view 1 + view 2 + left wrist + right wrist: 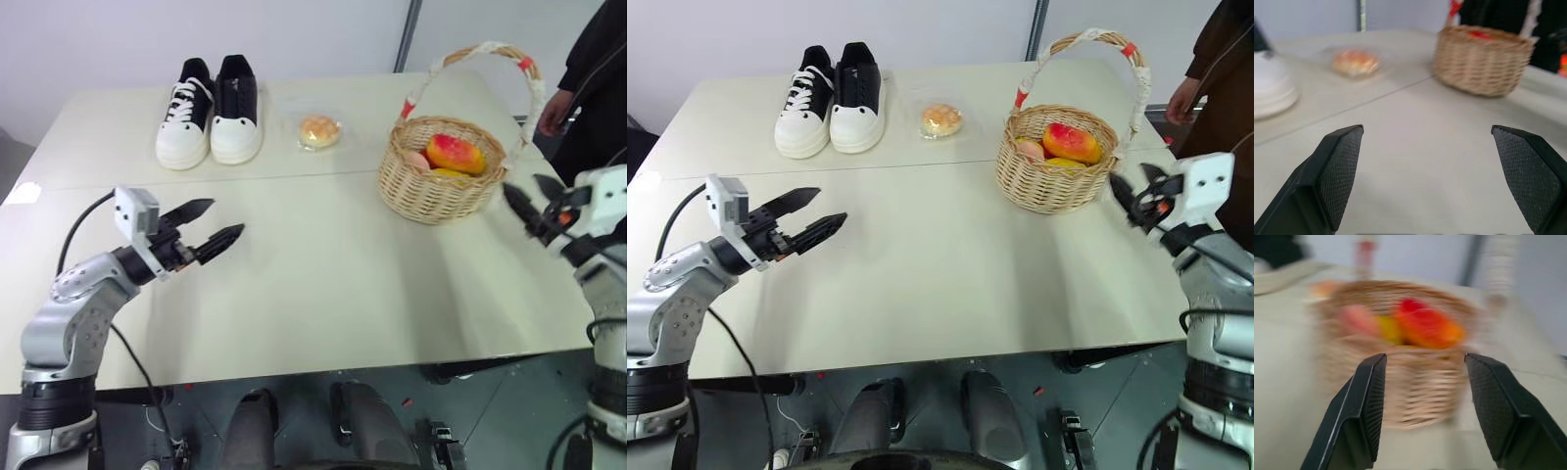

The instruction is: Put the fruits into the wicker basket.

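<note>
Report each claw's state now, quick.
Left claw: open, empty, over the table.
Right claw: open, holding nothing, beside the wicker basket with the fruits inside.

Silver-grey arms (73, 304), black cables, white wrist boxes — black, seemingly textured pincer fingers (1339, 171)

All the fruits (454, 154) lie inside the upright wicker basket (431, 191).

Head cameras overlook table (323, 284); wrist views blurry.
</note>
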